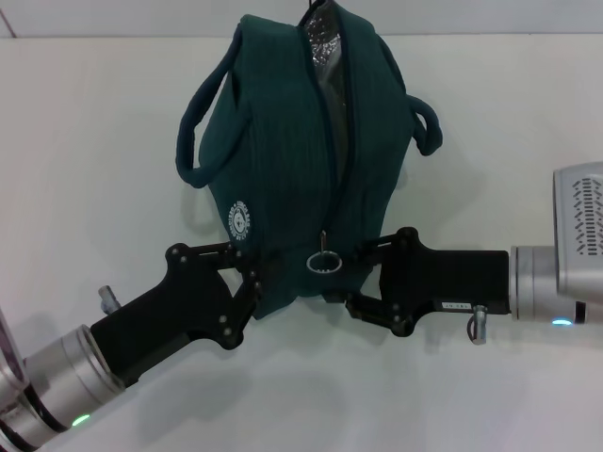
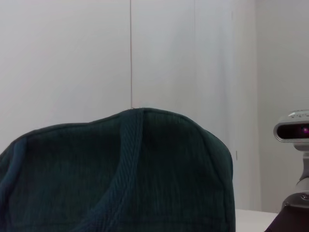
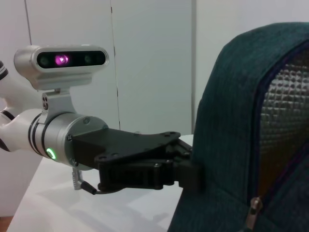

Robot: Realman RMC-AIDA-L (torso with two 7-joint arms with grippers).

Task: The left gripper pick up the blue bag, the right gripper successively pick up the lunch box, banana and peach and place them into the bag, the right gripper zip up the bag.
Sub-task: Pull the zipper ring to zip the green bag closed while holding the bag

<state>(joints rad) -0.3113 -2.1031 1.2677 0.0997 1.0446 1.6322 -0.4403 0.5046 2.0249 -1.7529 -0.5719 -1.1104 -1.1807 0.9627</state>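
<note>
White bench (image 1: 94, 141) carries the scene; neither the lunch box, the banana nor the peach shows on it in any view, so they are presumably already inside. The blue bag (image 1: 283, 169) sits between the two arms, long axis running away from the robot, its zip line along that axis with the pull ring (image 1: 325, 262) at the near end and the far end of the opening gaping, silvery lining visible. Left tool (image 1: 252, 282) comes in from the near left and is closed on the bag's near-left edge; the right wrist view confirms the fingers clamped on fabric. Judgement: this grip anchors the bag so the zip can be drawn against it. Right tool (image 1: 363, 287) enters from the right, its tips at the near-right corner just beside the pull ring; cannot tell whether they pinch anything. Judgement: zipping stage, zip mostly undone.
</note>
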